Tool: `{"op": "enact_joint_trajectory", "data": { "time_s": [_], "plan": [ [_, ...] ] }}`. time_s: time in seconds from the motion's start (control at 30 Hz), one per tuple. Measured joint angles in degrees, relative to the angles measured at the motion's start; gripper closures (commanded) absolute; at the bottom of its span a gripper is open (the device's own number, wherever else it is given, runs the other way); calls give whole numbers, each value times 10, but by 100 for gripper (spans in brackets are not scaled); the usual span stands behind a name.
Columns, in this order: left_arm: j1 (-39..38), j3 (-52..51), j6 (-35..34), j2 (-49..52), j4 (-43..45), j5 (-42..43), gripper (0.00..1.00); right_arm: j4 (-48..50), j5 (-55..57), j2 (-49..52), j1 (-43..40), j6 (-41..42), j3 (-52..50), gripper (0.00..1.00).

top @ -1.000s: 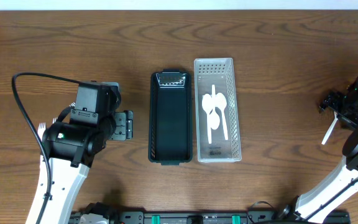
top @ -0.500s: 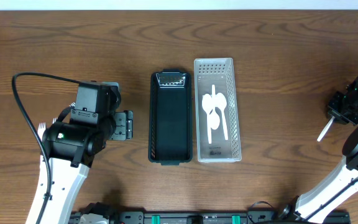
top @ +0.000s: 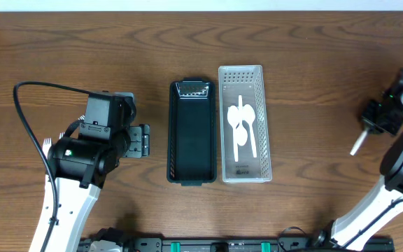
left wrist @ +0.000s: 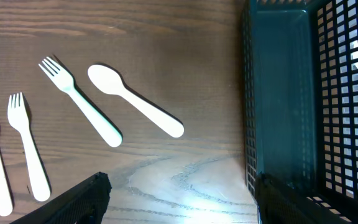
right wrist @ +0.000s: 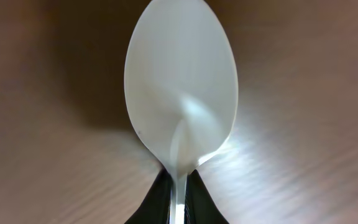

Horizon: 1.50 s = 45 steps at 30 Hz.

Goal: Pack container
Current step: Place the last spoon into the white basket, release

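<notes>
Here right gripper (right wrist: 178,193) clamped onto spoon (right wrist: 182,87), handle mostly hidden; left gripper (left wrist: 182,202) wide apart, empty, fingertips cropped.

You see the black basket (left wrist: 249,93) along the right edge, with a white spoon (left wrist: 135,109) on the table (left wrist: 185,37) near its left wall. A fork (left wrist: 79,102) lies beyond the spoon, and two more forks (left wrist: 28,146) lie farthest from the basket. Your left gripper (left wrist: 179,202) has its jaws wide apart.

- The black container (top: 191,133) stood open-topped and empty.
- The white basket (top: 244,122) touched its right side, holding white cutlery (top: 242,129).
- One white spoon (right wrist: 181,87) was pinched by its handle in the right gripper (right wrist: 178,186).
- A loose spoon (left wrist: 135,109) and three forks (left wrist: 79,101) lay left of the black container.
</notes>
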Motion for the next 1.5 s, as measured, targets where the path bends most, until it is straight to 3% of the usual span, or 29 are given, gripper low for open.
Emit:
{"op": "enact_joint_trajectory", "data": {
  "time_s": [0.4, 0.57, 0.87, 0.97, 1.07, 1.33, 1.5],
  "plan": [
    [0, 0, 0, 0, 0, 0, 23, 20, -45, -251, 314, -2, 46, 99],
    [0, 0, 0, 0, 0, 0, 23, 28, -48, -229, 423, 16, 47, 99],
    [0, 0, 0, 0, 0, 0, 23, 40, -47, -90, 483, 38, 45, 97],
    [0, 0, 0, 0, 0, 0, 23, 40, -46, -65, 489, 40, 43, 89],
    [0, 0, 0, 0, 0, 0, 23, 44, -45, -61, 494, 45, 43, 64],
    [0, 0, 0, 0, 0, 0, 22, 34, -45, -71, 495, 37, 63, 57],
    [2, 0, -21, 0, 5, 0, 22, 0, -26, -129, 482, 27, 134, 33]
  ]
}}
